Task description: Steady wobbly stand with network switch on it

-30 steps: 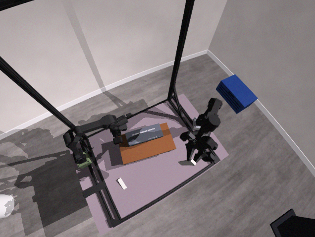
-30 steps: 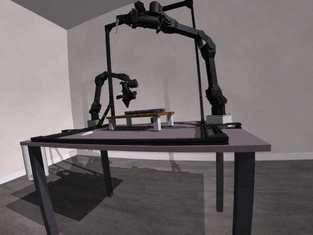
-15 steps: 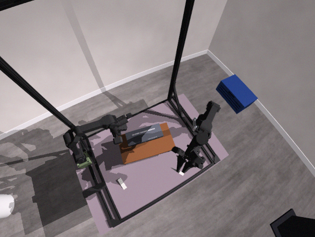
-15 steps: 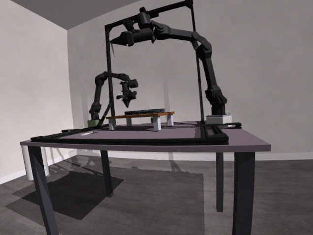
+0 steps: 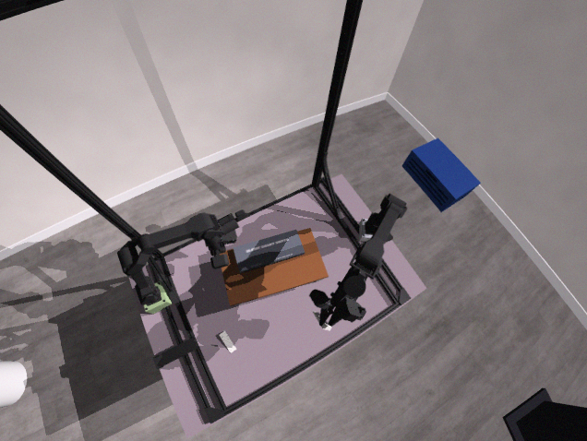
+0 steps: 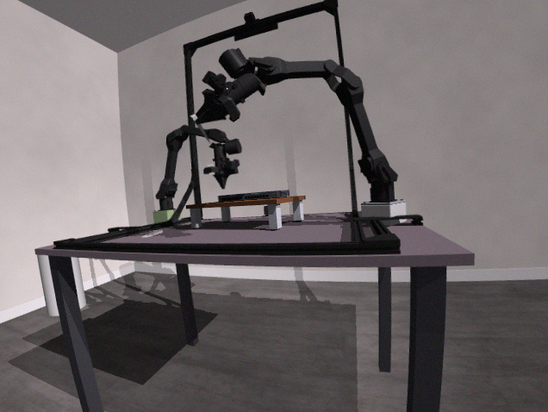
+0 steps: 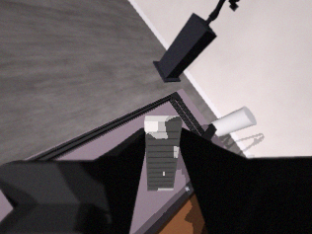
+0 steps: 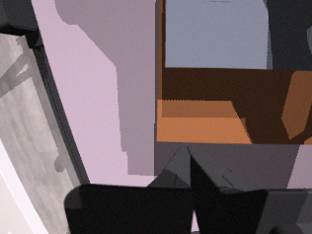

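Read in white capitals from above: "SMART SWITCH", on the flat, blue-grey, box-shaped network switch (image 5: 272,251) (image 6: 254,195) (image 8: 217,39).
Printed lengthwise along the top face, just after a leading word too blurred to make out. Followed, nearer the long edge and toward one end, by a smaller pale line, too small to read. Seen again from the right wrist as a faint dark line at the picture's upper edge, also too small to read.
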`<action>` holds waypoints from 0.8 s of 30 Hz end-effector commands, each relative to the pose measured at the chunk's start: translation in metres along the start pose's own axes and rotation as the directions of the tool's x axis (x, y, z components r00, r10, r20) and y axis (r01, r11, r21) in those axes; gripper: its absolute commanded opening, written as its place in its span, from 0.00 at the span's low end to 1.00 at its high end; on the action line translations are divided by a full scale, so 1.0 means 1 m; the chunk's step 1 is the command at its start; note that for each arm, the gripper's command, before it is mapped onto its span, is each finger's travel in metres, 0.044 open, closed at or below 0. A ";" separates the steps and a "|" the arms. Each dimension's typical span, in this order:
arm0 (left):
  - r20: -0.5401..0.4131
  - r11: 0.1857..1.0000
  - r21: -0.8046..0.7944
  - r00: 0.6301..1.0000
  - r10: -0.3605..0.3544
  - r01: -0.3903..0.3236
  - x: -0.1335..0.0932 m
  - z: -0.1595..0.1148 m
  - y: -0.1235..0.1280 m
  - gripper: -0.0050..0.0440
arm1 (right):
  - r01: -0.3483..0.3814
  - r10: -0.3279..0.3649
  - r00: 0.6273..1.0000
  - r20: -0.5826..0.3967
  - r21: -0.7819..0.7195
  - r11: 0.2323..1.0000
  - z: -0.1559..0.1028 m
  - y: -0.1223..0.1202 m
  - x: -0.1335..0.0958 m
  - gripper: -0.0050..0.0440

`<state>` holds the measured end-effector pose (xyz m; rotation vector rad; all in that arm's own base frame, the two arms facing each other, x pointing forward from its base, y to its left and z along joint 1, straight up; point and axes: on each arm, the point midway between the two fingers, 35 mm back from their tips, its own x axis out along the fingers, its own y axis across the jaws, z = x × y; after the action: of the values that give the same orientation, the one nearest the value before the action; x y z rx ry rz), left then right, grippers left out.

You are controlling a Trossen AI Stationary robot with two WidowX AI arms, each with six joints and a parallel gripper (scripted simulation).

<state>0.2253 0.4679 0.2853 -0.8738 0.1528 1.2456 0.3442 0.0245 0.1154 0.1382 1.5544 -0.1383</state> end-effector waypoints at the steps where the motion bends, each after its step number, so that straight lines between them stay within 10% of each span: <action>1: -0.150 0.993 -0.034 0.983 0.105 -0.111 0.030 -0.045 0.030 0.10 | 0.000 0.000 1.000 0.000 0.000 1.000 0.000 0.000 0.000 0.10; 6: -0.325 0.964 -0.054 0.917 0.230 -0.261 0.049 -0.097 0.066 0.10 | 0.000 0.000 1.000 0.000 0.000 1.000 0.000 0.000 0.000 0.10; 13: -0.312 0.966 -0.051 0.923 0.226 -0.254 0.044 -0.094 0.064 0.10 | 0.000 0.000 1.000 0.000 0.000 1.000 0.000 0.000 0.000 0.10; 24: -0.614 0.827 0.001 0.652 0.445 -0.563 0.053 -0.200 0.138 0.10 | 0.000 0.000 1.000 0.000 0.000 1.000 0.000 0.000 0.000 0.10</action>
<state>0.2011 0.4036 0.0939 -1.3551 0.7235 1.4426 0.3442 0.0245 0.1154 0.1382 1.5544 -0.1383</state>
